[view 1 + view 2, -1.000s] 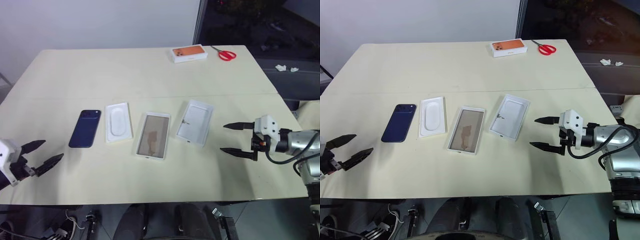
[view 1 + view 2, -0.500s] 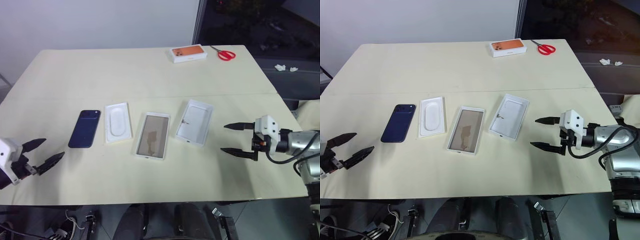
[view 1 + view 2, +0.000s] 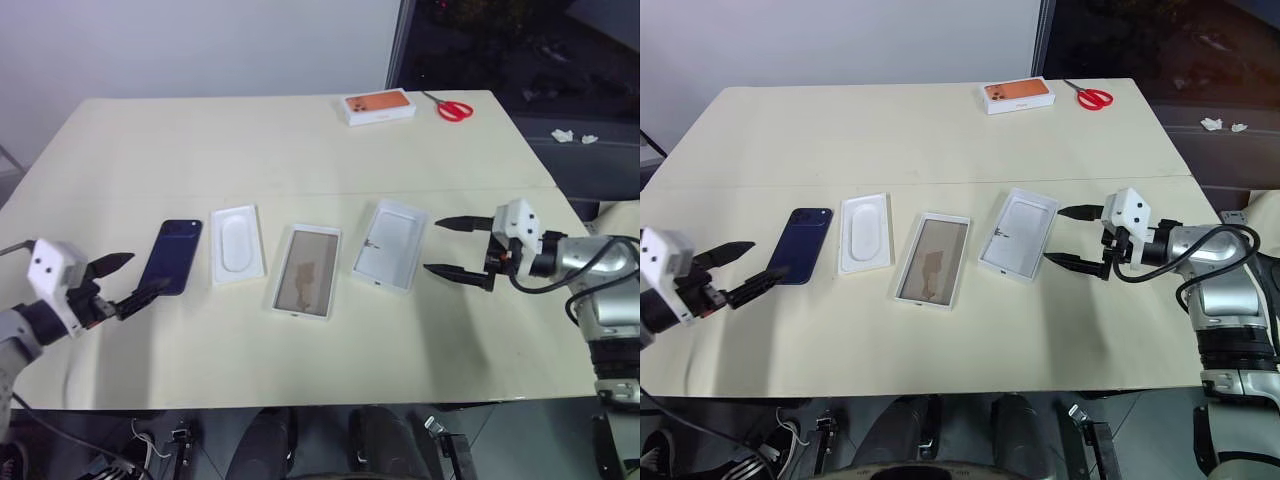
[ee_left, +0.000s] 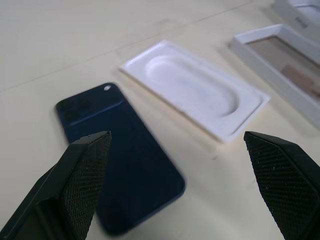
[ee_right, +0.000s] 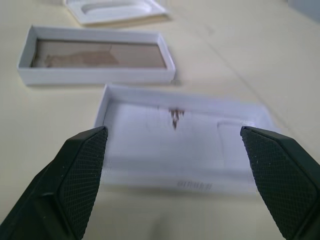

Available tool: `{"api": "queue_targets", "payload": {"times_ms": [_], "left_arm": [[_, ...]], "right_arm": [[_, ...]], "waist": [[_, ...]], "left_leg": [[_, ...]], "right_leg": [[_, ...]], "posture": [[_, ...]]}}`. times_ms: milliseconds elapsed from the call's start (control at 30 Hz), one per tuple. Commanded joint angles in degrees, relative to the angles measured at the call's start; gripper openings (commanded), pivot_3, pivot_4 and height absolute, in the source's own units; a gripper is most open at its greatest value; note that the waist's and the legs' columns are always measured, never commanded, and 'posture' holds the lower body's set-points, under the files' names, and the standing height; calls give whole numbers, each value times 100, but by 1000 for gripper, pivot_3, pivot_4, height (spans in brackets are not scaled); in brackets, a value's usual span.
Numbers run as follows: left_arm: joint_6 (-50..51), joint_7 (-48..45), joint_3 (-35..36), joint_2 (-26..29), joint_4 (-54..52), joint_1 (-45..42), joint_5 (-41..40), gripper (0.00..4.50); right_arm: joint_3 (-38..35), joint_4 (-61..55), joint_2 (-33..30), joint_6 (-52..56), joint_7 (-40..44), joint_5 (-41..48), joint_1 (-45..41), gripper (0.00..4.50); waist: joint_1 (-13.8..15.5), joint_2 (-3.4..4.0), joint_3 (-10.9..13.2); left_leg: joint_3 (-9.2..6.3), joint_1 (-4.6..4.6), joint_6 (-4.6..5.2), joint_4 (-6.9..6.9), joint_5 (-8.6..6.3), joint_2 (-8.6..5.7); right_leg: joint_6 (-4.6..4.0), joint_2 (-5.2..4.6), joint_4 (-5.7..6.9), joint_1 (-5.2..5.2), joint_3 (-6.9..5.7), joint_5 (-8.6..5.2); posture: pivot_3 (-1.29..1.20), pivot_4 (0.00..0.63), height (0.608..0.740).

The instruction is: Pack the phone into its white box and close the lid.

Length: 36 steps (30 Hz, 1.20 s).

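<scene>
The dark blue phone (image 3: pixel 170 256) lies flat on the table's left part, camera cluster at its far end. The white box (image 3: pixel 305 270), brownish inside, sits open in the middle. To its right is the lid (image 3: pixel 390 244), turned upside down with its plain white inside up. My left gripper (image 3: pixel 150 270) is open just before the phone's near end; the left wrist view has the phone (image 4: pixel 120 155) ahead of the fingers. My right gripper (image 3: pixel 431 245) is open just right of the lid, and the right wrist view looks onto the lid (image 5: pixel 180 145) with the box (image 5: pixel 95 60) behind it.
A white insert tray (image 3: pixel 236 244) with an oval recess lies between the phone and the box. An orange-topped box (image 3: pixel 380 106) and red scissors (image 3: pixel 453 108) sit at the table's far edge. The table's front edge runs well below both grippers.
My left gripper has moved in from the table's left front edge to the phone's near end. My right gripper has shifted left, close to the lid. Both stay open.
</scene>
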Motion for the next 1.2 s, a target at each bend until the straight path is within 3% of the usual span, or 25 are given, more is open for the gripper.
{"api": "queue_targets", "payload": {"times_ms": [33,200,400,700,967,1200], "left_arm": [[287,416,-244,-92,-471,-302,-48,4472],[799,830,-602,-231,-649,-591,-13,4472],[1555,1375,-510,-478,-371,-1092,-331,4472],[1991,2456,-821,-1284,342,-1970,-94,4472],[2801,2907,-723,-1938,523,-2352,-574,4472],[3120,3089,-462,-2126,993,-2616,-829,4472]], "right_arm": [[126,-649,122,251,-213,72,-186,4442],[487,-913,101,125,-369,-357,-334,4442],[754,-1485,366,333,-644,-384,-534,4442],[1334,-1587,1077,1956,-1213,-329,-1126,4442],[1390,-1357,1250,1854,-1332,-488,-1305,4442],[1324,-1218,1115,1687,-1301,-579,-1342,4442]], "waist": [[0,-1,0],[-8,0,0],[2,-1,0],[16,-5,-2],[2,-9,-3],[-8,-10,-3]], "left_leg": [[-1,0,0,1,0,0],[0,0,0,1,0,0],[0,-1,-1,4,1,-1],[-1,-7,-3,9,2,-6],[-1,-10,-5,14,4,-12],[0,-10,-9,14,6,-12]], "right_leg": [[0,0,1,0,0,0],[1,4,3,-3,1,0],[1,5,5,-3,1,1],[2,7,16,-15,2,1],[2,5,33,-25,4,1],[2,9,40,-32,7,1]], "posture": [[0,150,740],[0,150,740],[0,150,740],[0,150,740],[0,150,740],[0,150,740]]}}
